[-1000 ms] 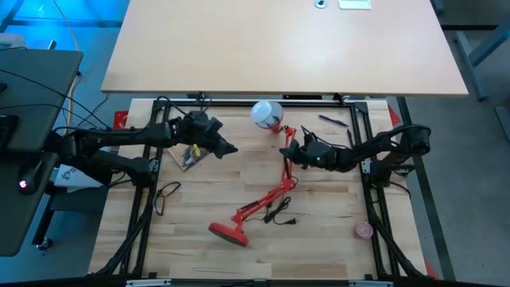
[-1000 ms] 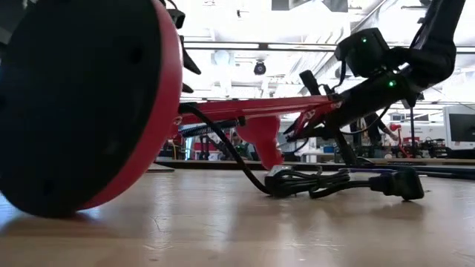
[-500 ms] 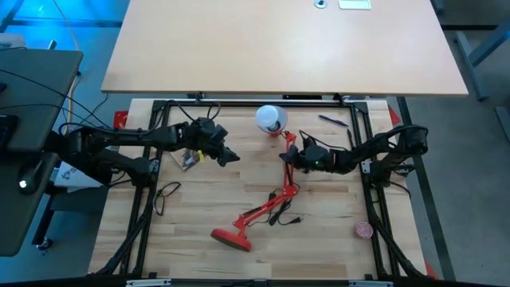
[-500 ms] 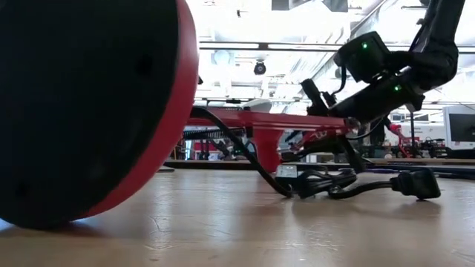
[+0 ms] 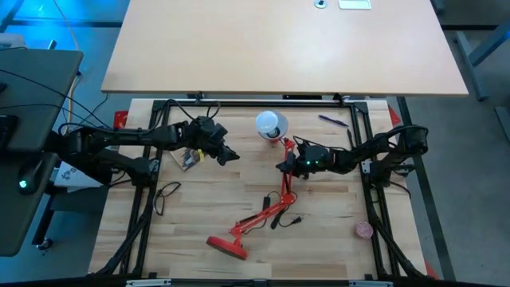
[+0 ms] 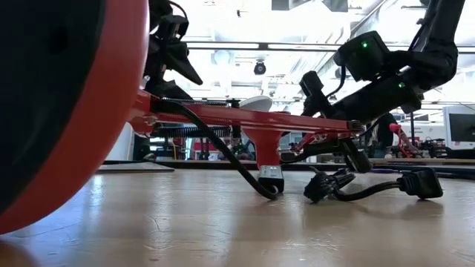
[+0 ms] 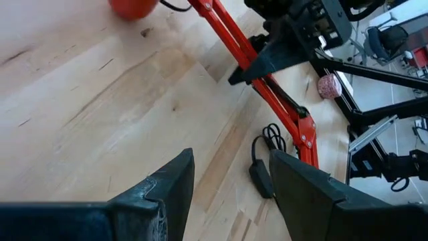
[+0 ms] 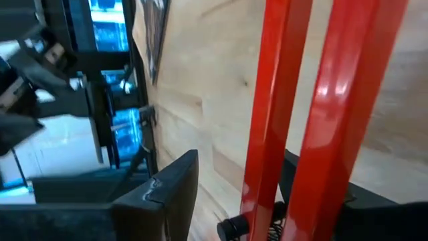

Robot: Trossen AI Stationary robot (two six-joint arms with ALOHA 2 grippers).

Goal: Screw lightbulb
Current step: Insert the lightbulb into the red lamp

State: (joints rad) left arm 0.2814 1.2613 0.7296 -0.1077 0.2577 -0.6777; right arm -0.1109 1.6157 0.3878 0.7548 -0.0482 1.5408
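Two grippers over the wooden table (image 5: 199, 207): right gripper (image 5: 280, 165) with fingers spread astride the red lamp arm (image 5: 285, 179), not clamped; left gripper (image 5: 231, 155) parted, empty, hovering well apart. Farther back sits the white lamp shade (image 5: 270, 123); lightbulb itself not discernible.

Red lamp (image 5: 275, 199) (white shade (image 5: 270, 123)), black cord (image 6: 356, 189).

Pale wood bench (image 5: 215, 203), smooth with a soft sheen, grain lines running across it. On it, the lamp's red arm (image 8: 314, 100) gleams, glossy painted metal. Beside that arm, a matt black rubbery cable (image 6: 371, 189).
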